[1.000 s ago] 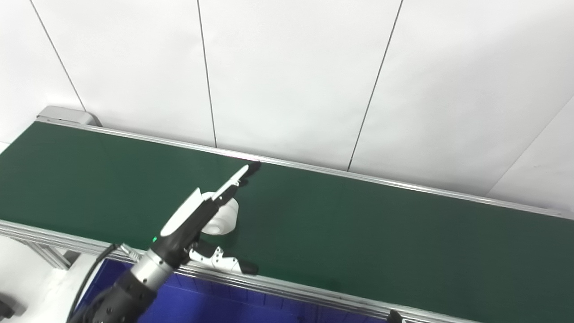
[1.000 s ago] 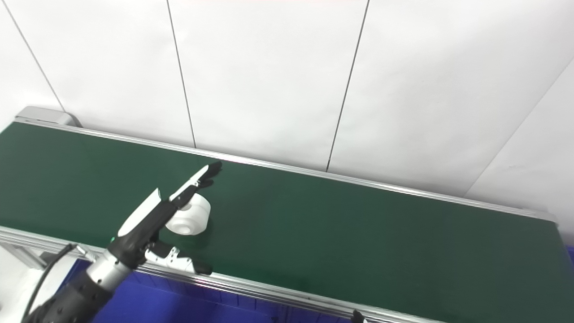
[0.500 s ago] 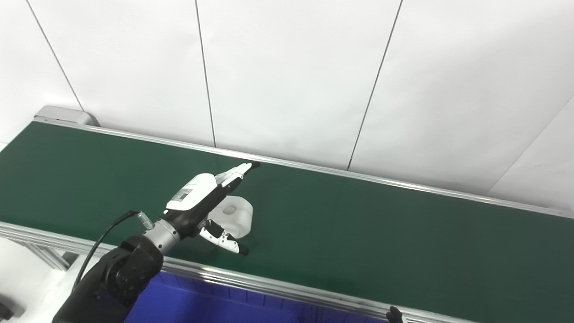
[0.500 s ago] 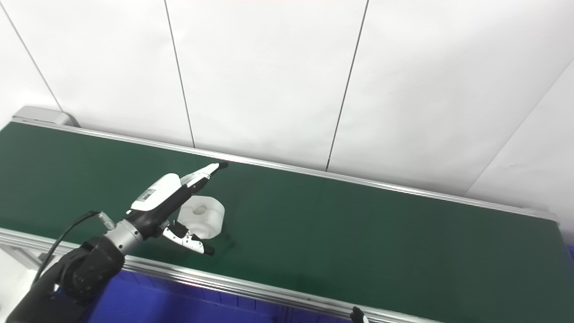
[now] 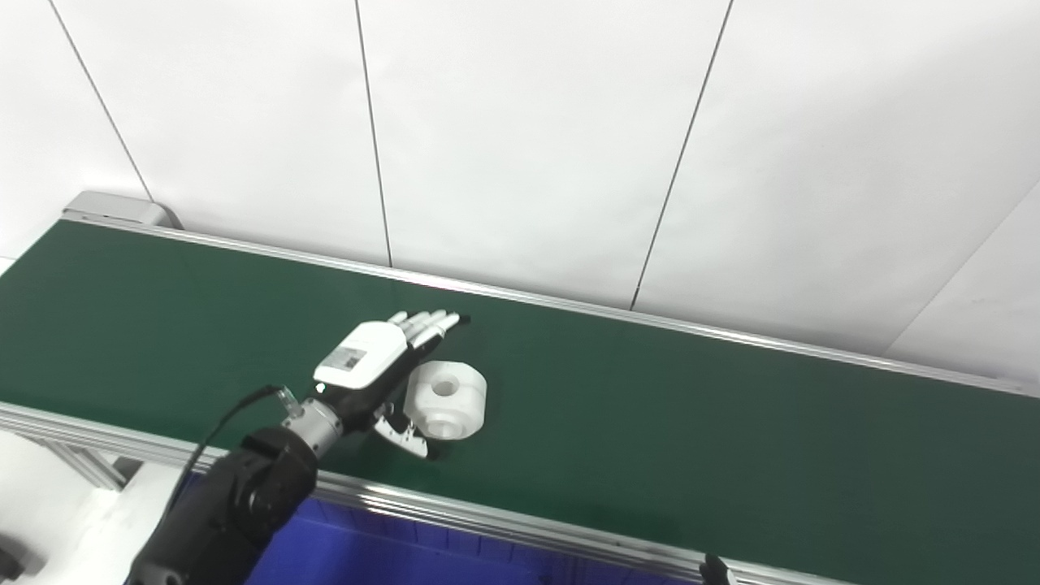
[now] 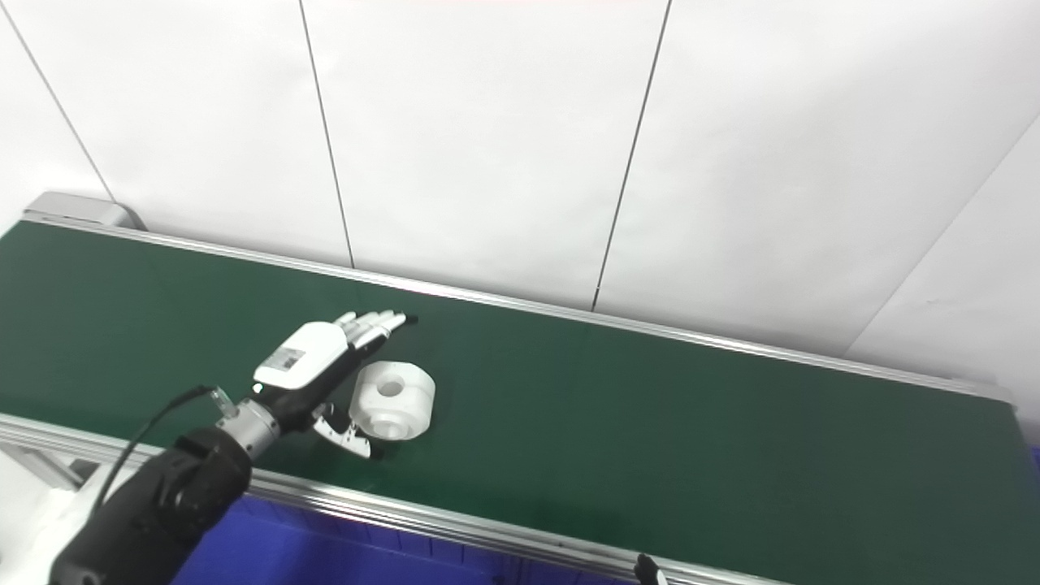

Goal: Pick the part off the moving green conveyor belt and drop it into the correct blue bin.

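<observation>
Fingers [image 5: 422,323] of left hand [image 5: 366,366] spread apart beside smooth white cylindrical part [image 5: 446,389] on matte belt [image 5: 650,422].

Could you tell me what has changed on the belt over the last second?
The white cylindrical part with a centre hole rode rightward along the green conveyor belt. The left hand rolled palm-down, following beside it, fingers apart, not gripping. The right hand stayed almost out of view.

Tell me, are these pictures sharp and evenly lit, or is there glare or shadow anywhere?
Left eye view: even, soft light; the white part and left hand look sharp, with only a faint shadow on the green belt. Right eye view: much the same, a bright glint along the belt's far metal rail, and no obvious blur.
</observation>
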You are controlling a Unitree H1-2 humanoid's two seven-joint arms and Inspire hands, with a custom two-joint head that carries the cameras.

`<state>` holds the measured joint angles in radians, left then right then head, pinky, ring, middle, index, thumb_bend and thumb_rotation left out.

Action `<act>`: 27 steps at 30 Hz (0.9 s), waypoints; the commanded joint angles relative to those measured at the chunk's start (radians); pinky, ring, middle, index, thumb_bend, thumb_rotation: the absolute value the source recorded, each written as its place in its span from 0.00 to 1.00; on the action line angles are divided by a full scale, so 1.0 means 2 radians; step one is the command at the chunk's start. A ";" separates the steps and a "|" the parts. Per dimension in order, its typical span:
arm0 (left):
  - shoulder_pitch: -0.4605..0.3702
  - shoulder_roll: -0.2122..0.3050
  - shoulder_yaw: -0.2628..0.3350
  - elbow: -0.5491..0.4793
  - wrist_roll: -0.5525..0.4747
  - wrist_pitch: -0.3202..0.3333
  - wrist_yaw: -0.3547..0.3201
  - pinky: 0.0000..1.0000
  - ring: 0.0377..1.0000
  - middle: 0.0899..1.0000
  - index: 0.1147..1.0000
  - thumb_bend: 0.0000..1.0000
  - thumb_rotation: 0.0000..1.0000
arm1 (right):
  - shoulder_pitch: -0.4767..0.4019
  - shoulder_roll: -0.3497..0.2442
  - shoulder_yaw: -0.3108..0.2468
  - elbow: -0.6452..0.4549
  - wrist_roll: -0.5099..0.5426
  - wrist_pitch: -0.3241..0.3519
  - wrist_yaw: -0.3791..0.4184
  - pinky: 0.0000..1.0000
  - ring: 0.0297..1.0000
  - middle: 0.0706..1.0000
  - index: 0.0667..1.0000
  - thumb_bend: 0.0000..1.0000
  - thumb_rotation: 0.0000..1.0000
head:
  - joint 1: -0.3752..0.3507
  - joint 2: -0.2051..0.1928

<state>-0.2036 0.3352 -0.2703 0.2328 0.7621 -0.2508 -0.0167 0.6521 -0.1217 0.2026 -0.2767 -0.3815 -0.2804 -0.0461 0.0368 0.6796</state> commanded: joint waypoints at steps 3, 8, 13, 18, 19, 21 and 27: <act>-0.014 -0.026 0.012 0.018 -0.025 -0.024 0.058 0.71 0.78 0.81 0.81 0.74 0.01 | 0.008 0.001 -0.002 -0.017 0.002 -0.011 -0.002 0.98 0.95 0.96 0.99 0.59 0.47 | 0.000 0.003; -0.016 -0.062 0.023 0.054 -0.086 -0.062 0.077 0.55 0.60 0.62 0.55 0.58 0.02 | 0.011 0.002 -0.002 -0.023 0.005 -0.005 0.000 0.98 0.96 0.96 0.98 0.58 0.45 | 0.000 0.006; -0.016 -0.077 0.019 0.064 -0.115 -0.073 0.066 0.46 0.50 0.45 0.46 0.51 0.01 | 0.011 0.002 -0.003 -0.022 0.000 -0.008 -0.001 0.97 0.96 0.96 0.99 0.58 0.48 | 0.001 0.007; -0.018 -0.077 0.011 0.067 -0.138 -0.073 0.042 0.40 0.44 0.40 0.47 0.51 0.00 | 0.010 0.003 -0.002 -0.021 -0.002 -0.009 -0.003 0.98 0.95 0.96 0.99 0.59 0.49 | -0.001 0.008; -0.018 -0.076 0.011 0.067 -0.140 -0.073 0.040 0.40 0.43 0.40 0.47 0.51 0.00 | 0.009 0.003 -0.002 -0.020 0.000 -0.009 -0.002 0.98 0.95 0.96 0.99 0.59 0.49 | -0.001 0.009; -0.017 -0.074 0.009 0.063 -0.140 -0.070 0.035 0.40 0.44 0.40 0.47 0.51 0.00 | 0.008 0.004 -0.002 -0.020 -0.001 -0.012 -0.004 0.97 0.95 0.96 0.99 0.59 0.48 | -0.003 0.011; -0.004 -0.059 0.014 0.026 -0.155 -0.063 0.009 0.39 0.43 0.40 0.48 0.51 0.00 | 0.009 0.009 0.001 -0.027 0.000 -0.009 -0.001 0.96 0.95 0.96 0.99 0.57 0.46 | -0.030 0.029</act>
<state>-0.2018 0.1954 -0.2524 0.3516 0.4759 -0.3688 0.0091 0.6614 -0.1119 0.2038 -0.2874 -0.3831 -0.2802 -0.0454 -0.0243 0.7361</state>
